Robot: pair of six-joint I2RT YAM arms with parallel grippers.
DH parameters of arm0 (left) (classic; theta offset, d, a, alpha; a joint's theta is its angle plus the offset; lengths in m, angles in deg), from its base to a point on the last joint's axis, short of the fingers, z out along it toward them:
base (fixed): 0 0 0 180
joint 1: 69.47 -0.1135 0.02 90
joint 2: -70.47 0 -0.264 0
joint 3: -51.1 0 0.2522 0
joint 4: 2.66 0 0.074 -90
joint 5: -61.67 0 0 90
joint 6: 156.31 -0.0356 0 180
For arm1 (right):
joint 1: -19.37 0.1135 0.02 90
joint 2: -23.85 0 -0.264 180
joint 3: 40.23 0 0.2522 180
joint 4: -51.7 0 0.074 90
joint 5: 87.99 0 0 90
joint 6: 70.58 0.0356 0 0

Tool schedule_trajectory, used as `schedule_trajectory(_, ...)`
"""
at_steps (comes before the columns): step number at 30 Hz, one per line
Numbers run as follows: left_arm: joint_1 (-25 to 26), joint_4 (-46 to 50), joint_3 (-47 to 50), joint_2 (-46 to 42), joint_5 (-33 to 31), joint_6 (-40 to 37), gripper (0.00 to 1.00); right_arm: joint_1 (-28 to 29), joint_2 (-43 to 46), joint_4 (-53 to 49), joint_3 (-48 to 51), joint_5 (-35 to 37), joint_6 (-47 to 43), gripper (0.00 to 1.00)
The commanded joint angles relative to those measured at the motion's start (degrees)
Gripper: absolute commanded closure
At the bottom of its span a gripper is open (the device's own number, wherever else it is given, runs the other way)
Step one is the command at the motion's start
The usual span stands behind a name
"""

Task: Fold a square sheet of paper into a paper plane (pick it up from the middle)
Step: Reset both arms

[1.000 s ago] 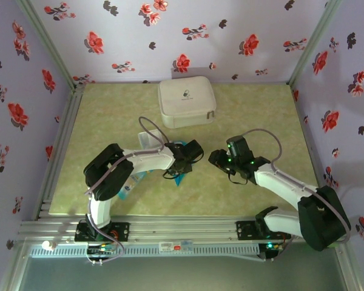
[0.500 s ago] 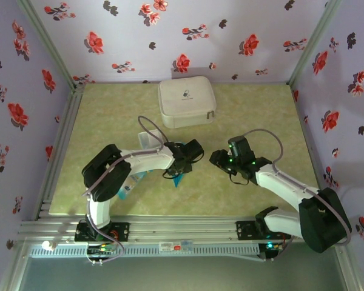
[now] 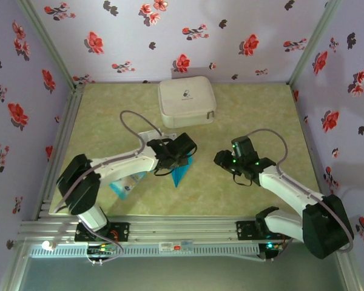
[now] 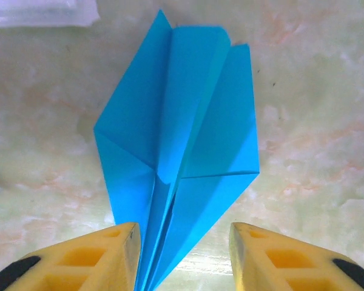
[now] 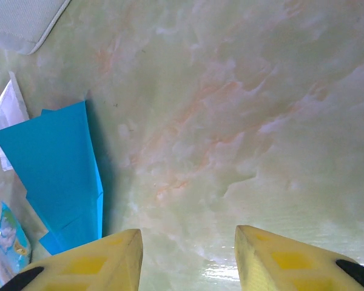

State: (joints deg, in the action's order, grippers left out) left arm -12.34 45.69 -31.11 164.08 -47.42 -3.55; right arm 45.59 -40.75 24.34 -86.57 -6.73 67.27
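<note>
The bright blue paper is folded into a paper plane (image 3: 183, 172), a pointed dart with creased wings lying flat on the table. In the left wrist view the paper plane (image 4: 181, 151) points toward the camera, and its narrow tip runs between the yellow fingers (image 4: 97, 257), close to the left one. My left gripper (image 3: 184, 157) hovers just above the plane, open and holding nothing. My right gripper (image 3: 222, 160) is open over bare table to the plane's right. Its wrist view has the paper plane (image 5: 57, 173) at the left edge, clear of the fingers.
A white zipped case (image 3: 186, 102) sits at the back middle. A pale blue-and-white plastic packet (image 3: 126, 185) lies by the left arm, and a small translucent square (image 3: 147, 138) is behind the left gripper. Floral walls close three sides of the green table (image 3: 255, 115).
The left arm has swung its elbow out to the left and risen, and its gripper has lifted above the plane, which still lies partly under it. The right gripper has shifted slightly right.
</note>
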Motion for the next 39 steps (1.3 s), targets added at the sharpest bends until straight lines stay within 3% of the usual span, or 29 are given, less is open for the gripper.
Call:
schedule_trajectory(1,-1.73,-0.65,2.99,-6.28,-5.39,-5.57,0.57,-0.96,1.15,-3.33,-3.01,4.44,-3.63,0.55)
schedule_trajectory(5,-4.67,-3.59,9.59,-15.23,-10.17,-11.76,0.58,-1.95,1.56,-7.66,-6.03,11.23,-8.23,0.54)
schedule_trajectory(7,-6.84,-5.71,13.87,-20.06,-11.76,-14.97,0.52,-1.94,2.53,-7.95,-6.67,16.67,-12.01,0.52)
schedule_trajectory(11,-13.54,-11.03,23.73,-30.58,-12.92,-21.10,0.38,-2.47,4.26,-5.88,-5.79,34.00,-17.96,0.33)
schedule_trajectory(15,-22.38,-16.57,32.35,-40.60,-12.07,-30.73,0.20,-3.80,4.14,0.56,-4.68,42.41,-27.11,0.21)
schedule_trajectory(19,-33.35,-22.75,37.74,-43.45,-7.28,-43.55,0.05,-5.83,-0.90,18.28,1.00,45.90,-38.42,0.15)
schedule_trajectory(22,-42.78,-25.41,39.01,-40.97,-7.18,-44.40,0.00,-8.83,-6.15,18.57,-2.97,43.85,-41.73,0.14)
schedule_trajectory(25,-50.18,-30.62,38.74,-36.85,-4.11,-45.00,0.00,-11.76,-12.58,28.20,-1.67,41.14,-46.31,0.14)
schedule_trajectory(27,-51.57,-36.53,38.93,-33.08,-5.19,-49.99,0.00,-13.68,-16.87,34.88,-0.53,38.07,-48.47,0.14)
schedule_trajectory(29,-52.62,-43.48,39.59,-29.21,-5.00,-54.31,0.00,-15.77,-20.60,49.19,3.66,32.07,-50.32,0.13)
schedule_trajectory(32,-53.34,-51.82,40.51,-23.84,-2.43,-56.52,0.00,-19.21,-20.71,49.91,4.40,22.23,-48.67,0.14)
schedule_trajectory(35,-53.48,-64.48,43.67,-18.51,0.78,-60.05,0.00,-23.89,-19.21,62.34,11.99,13.31,-46.22,0.13)
schedule_trajectory(37,-53.72,-72.79,45.14,-15.74,1.34,-60.36,0.00,-24.77,-26.51,80.95,17.15,11.90,-46.13,0.14)
schedule_trajectory(38,-54.26,-75.73,45.74,-14.87,3.05,-60.30,0.00,-24.72,-28.21,85.18,18.49,11.71,-46.16,0.10)
schedule_trajectory(39,-54.59,-79.55,46.37,-13.53,4.22,-60.56,0.00,-24.72,-24.85,76.86,17.08,12.35,-46.13,0.09)
